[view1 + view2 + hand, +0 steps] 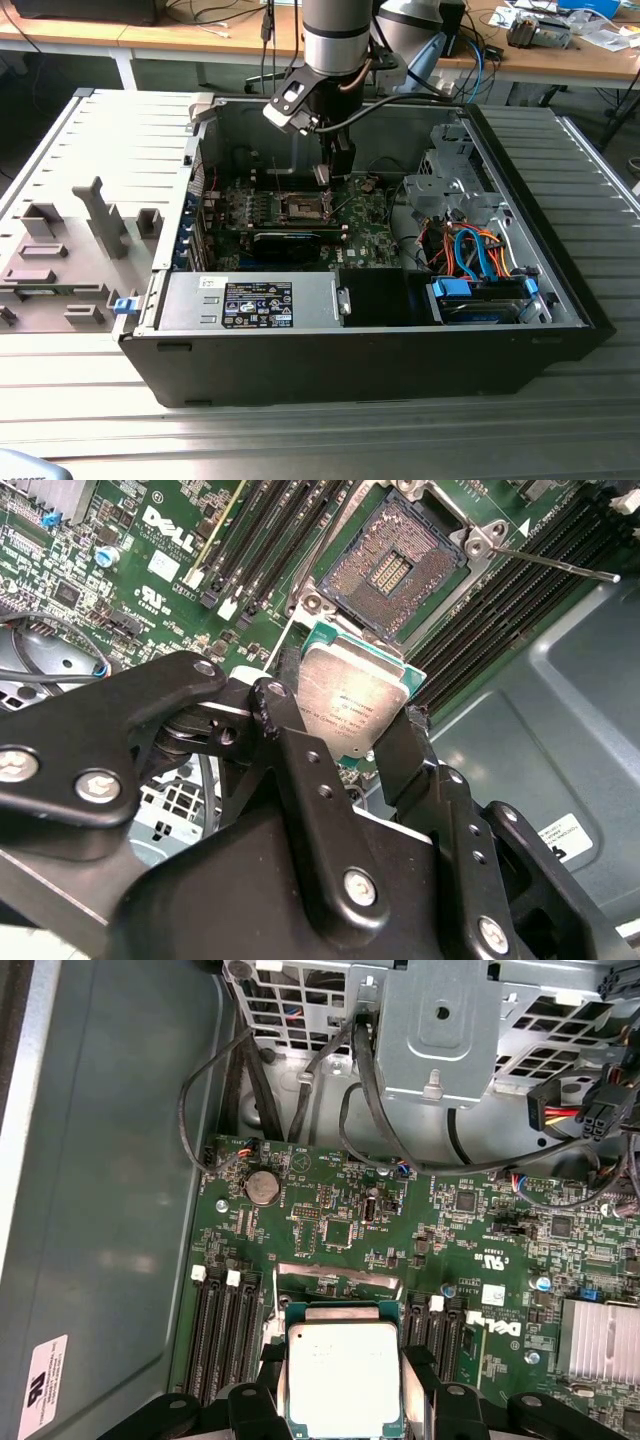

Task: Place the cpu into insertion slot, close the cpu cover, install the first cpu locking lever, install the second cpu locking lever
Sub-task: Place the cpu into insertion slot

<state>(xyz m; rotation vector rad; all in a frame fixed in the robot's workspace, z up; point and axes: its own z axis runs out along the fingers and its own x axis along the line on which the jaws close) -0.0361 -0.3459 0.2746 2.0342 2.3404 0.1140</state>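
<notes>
The gripper (340, 715) was clenched on the cpu (355, 685), its two black fingers (290, 730) pressing on opposite edges of the chip, with the pale metal face turned toward the camera in both wrist views. In the first wrist view the cpu (343, 1375) sat square between the fingers (262, 1395).

In the exterior view the gripper (325, 175) hung inside the open computer case (560, 290), over the middle of the motherboard (370, 235). The chip was held just clear of the insertion slot (392, 572) and not seated in it. The slot lay uncovered, its dark centre bare, between two banks of long black memory slots (265, 540). A thin wire rod, probably a locking lever (560, 568), stuck out from one corner of the slot.

The cpu looked light, thin and stiff. Its smooth metal lid would likely be slippery, and its underside contacts and the slot's pins are likely fragile. Holding it by the side edges, as here, seemed right, with only modest squeeze and the chip kept level.
</notes>
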